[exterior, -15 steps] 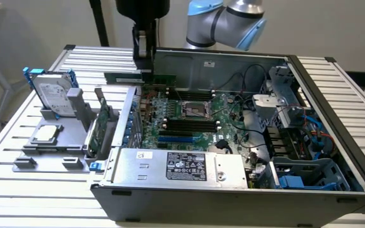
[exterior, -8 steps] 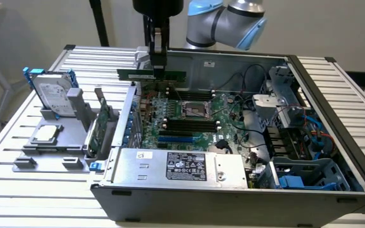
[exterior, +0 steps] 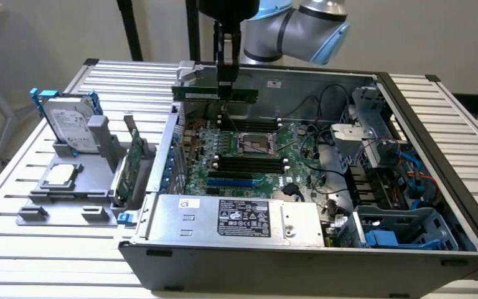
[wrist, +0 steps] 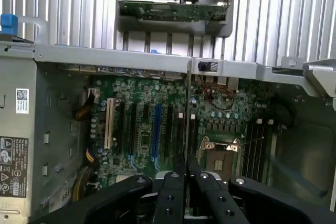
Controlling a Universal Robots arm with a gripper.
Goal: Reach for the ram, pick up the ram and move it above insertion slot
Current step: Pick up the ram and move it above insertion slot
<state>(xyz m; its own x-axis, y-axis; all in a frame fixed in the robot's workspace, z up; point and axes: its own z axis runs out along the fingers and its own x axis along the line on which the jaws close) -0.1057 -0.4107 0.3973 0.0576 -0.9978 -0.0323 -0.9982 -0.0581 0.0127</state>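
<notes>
I see the black gripper (exterior: 224,84) pinching the thin green ram stick (exterior: 215,93) edgewise, high over the motherboard's long black insertion slot (exterior: 248,164); I'd keep it level and parallel

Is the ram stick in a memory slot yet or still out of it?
Out. The gripper holds the ram level in the air, above the motherboard.

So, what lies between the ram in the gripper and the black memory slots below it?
In the exterior view, the ram hangs in the gripper; between it and the insertion slots is only open air.
</notes>
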